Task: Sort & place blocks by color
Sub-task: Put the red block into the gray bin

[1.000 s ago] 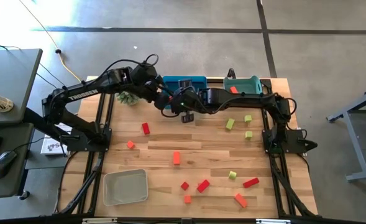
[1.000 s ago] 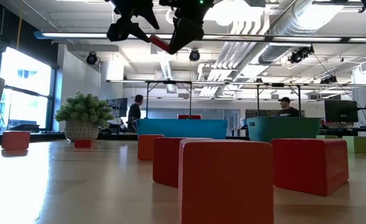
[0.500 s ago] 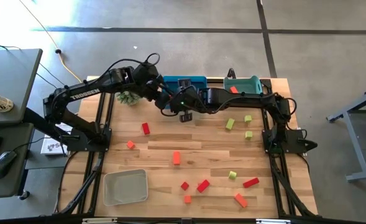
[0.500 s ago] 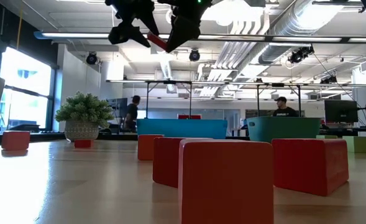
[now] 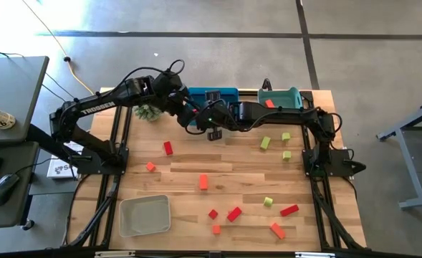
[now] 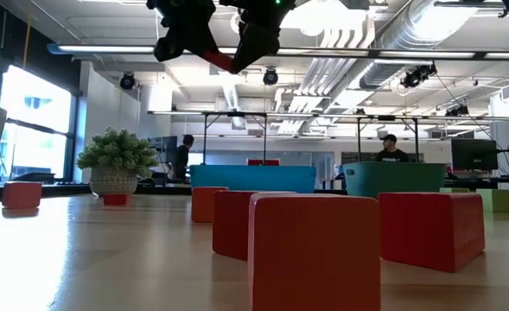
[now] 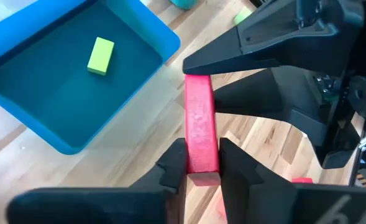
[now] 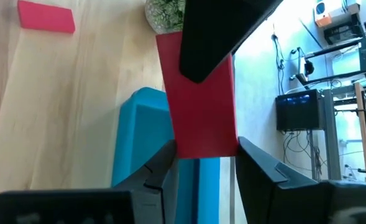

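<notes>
A red bar (image 7: 200,121) hangs in the air above the table, gripped at both ends at once. The left gripper (image 7: 198,167) is clenched on one end, its two dark fingers (image 7: 176,163) pressed against the bar's long sides. The right gripper (image 8: 202,163) clasps the opposite end, the bar filling the gap between its fingers (image 8: 161,167). Seen from above, the two grippers meet nose to nose (image 5: 198,117), just in front of the blue tray (image 5: 228,94) at the table's far edge. From table height the bar (image 6: 220,59) shows as a slanted red sliver between the two dark grippers, high over the wood.

Just beyond the left gripper, the blue tray (image 7: 21,81) holds one yellow-green block (image 7: 100,55). To the side of the right gripper's arm stands a teal tray (image 5: 291,95) with an orange block (image 5: 269,103) inside. A small green plant (image 5: 147,113) sits under the left arm, close to the blue tray's end.

Nearer than the grippers, loose blocks lie scattered on the wooden table (image 5: 232,168): a red block (image 5: 168,147) on the left arm's side, three yellow-green blocks (image 5: 266,142) below the right arm, an orange block (image 5: 203,182) toward the middle, and a cluster of red and orange pieces (image 5: 234,213) at the near edge. A grey tray (image 5: 128,222) stands at the near corner on the left arm's side, well apart from both grippers.
</notes>
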